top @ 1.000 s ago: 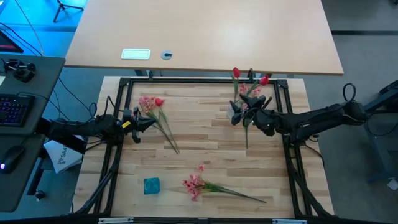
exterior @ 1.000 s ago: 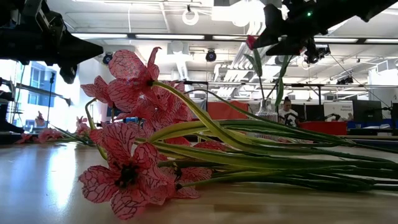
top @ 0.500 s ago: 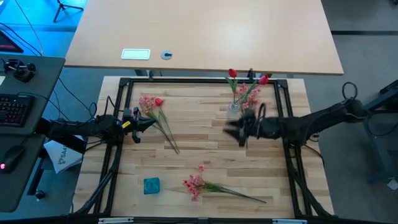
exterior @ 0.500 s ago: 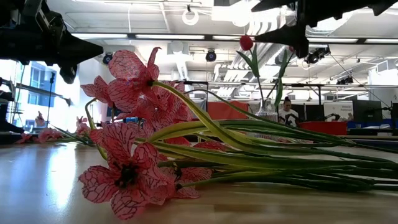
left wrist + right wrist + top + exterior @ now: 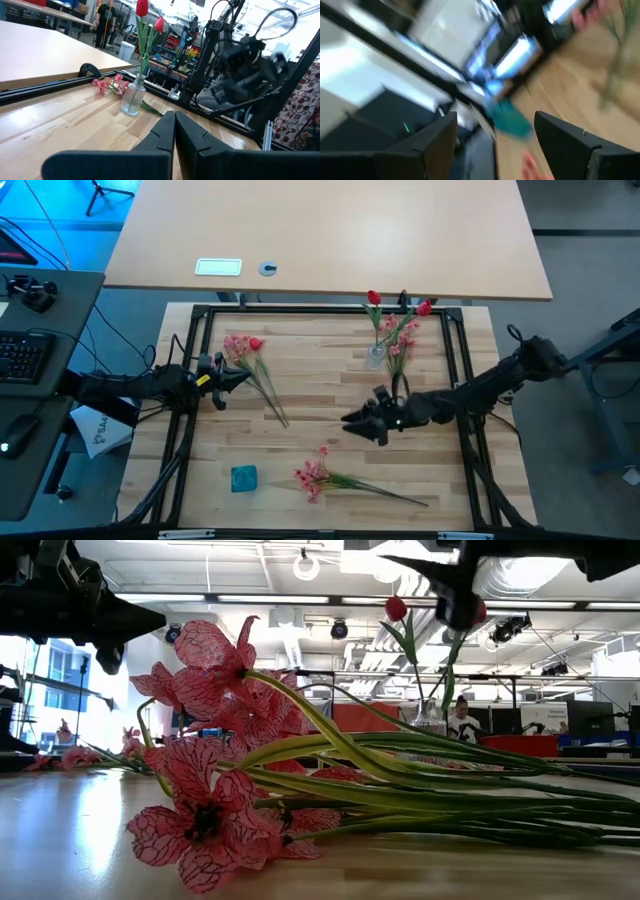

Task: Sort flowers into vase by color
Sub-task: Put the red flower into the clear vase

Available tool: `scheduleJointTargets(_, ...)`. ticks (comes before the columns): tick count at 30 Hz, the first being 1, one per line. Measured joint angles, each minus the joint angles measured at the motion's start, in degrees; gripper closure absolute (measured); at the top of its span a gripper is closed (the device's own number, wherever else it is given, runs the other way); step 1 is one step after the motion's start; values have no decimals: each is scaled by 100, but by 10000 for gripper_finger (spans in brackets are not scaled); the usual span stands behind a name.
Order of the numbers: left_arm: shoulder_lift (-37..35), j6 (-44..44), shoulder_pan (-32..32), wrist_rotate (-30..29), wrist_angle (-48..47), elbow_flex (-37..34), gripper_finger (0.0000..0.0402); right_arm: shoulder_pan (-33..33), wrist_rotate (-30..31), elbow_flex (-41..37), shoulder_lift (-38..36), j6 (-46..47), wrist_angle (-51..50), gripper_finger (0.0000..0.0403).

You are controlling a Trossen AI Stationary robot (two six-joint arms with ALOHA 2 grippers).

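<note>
A clear glass vase (image 5: 376, 356) stands at the far right and holds two red-budded flowers (image 5: 373, 298), also seen in the left wrist view (image 5: 142, 7). A pink spray (image 5: 402, 335) lies on the table beside the vase. More flowers (image 5: 245, 352), pink with one red bud, lie at the far left. Another pink spray (image 5: 318, 477) lies near the front edge and fills the low view (image 5: 210, 820). My right gripper (image 5: 352, 423) hovers open and empty over the table's middle, pointing left. My left gripper (image 5: 228, 377) waits shut at the left side, beside the left flowers.
A small blue-green block (image 5: 243, 478) lies near the front left, left of the near spray. A black frame (image 5: 300, 310) runs round the wooden tabletop. Bare wood lies between the left flowers and the vase.
My right gripper has drawn away from the vase, going toward the table's near edge and its middle and sinking a little. It has rolled about its own line and stays open with nothing in it. The red flowers stay standing in the vase.
</note>
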Motion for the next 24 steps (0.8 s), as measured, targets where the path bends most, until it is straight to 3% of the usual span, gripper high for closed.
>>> scheduleJointTargets(7, 2, -233, 2, 1, 237, 0, 402, -260, 1490, 0, -82, -841, 1126, 144)
scheduleJointTargets(10, 0, -656, 2, 73, 887, 0, 401, -511, 1710, 0, -92, -1050, 1301, 144)
scheduleJointTargets(13, 7, -1002, 2, -76, 1515, 1, 401, -773, 1695, 0, -92, -823, 1338, 144)
scheduleJointTargets(16, 179, -1820, 5, -692, 1790, 76, 400, -1003, 1481, 0, -92, -724, 1336, 144)
scheduleJointTargets(19, 653, -2280, 4, -719, 1307, 545, 380, -1238, 1237, 0, -92, -709, 1336, 144)
scheduleJointTargets(24, 2087, -2355, 8, -808, 177, 1819, 312, -1770, 471, 0, -92, -748, 1335, 144)
